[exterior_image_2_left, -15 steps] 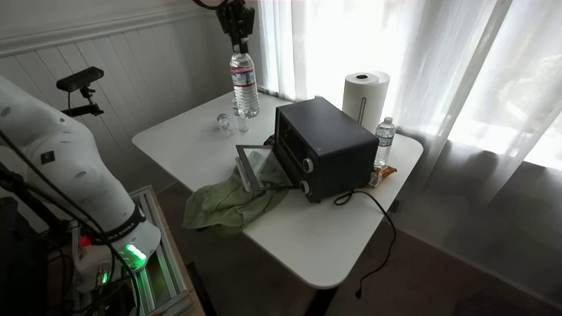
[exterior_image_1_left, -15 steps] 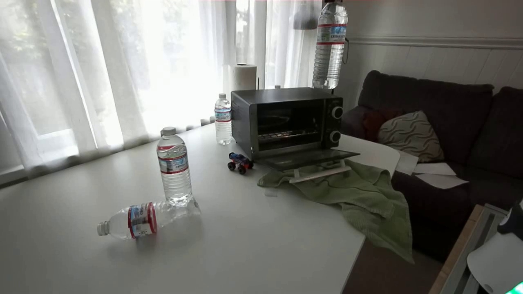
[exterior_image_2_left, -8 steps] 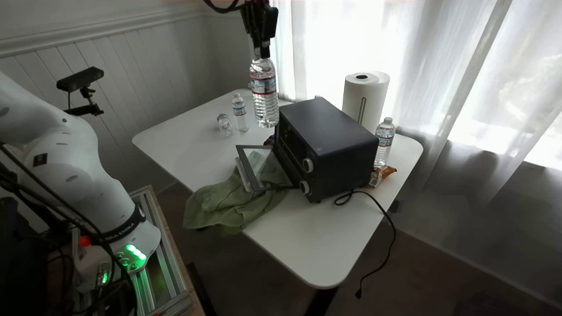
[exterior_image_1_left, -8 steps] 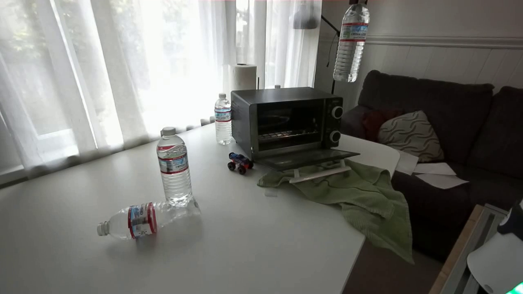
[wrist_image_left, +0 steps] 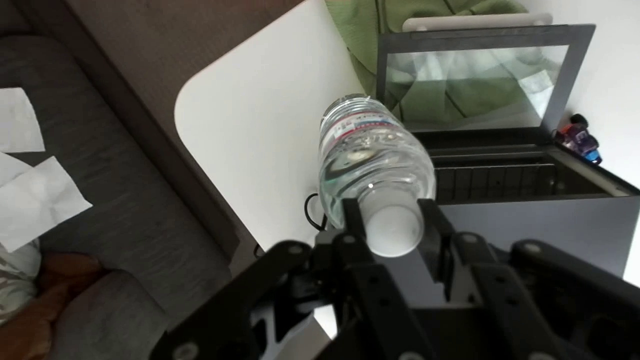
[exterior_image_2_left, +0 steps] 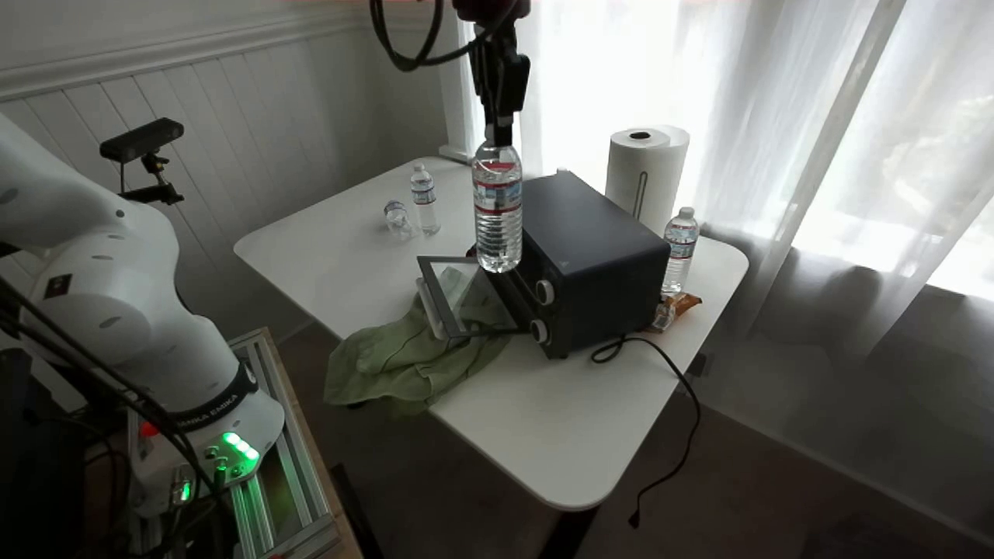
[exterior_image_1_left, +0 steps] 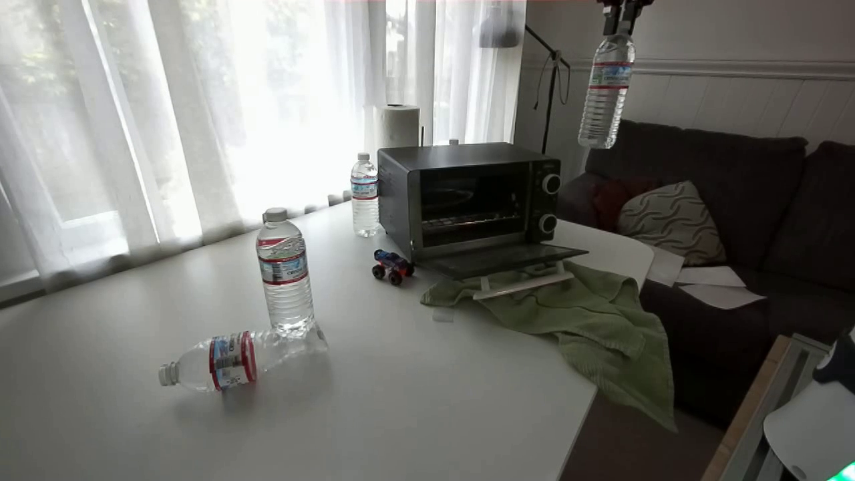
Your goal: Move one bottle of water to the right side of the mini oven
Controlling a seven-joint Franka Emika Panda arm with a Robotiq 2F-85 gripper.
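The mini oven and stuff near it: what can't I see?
Mini oven: the held bottle covers part of its front in an exterior view.
Bottle behind it: the oven hides all but the bottle's cap in an exterior view.
Lying bottle: any writing is too small to read in an exterior view.
Gripper: cut off by the top edge in an exterior view.

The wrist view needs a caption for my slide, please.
Gripper holding a water bottle by its cap; mini oven open.
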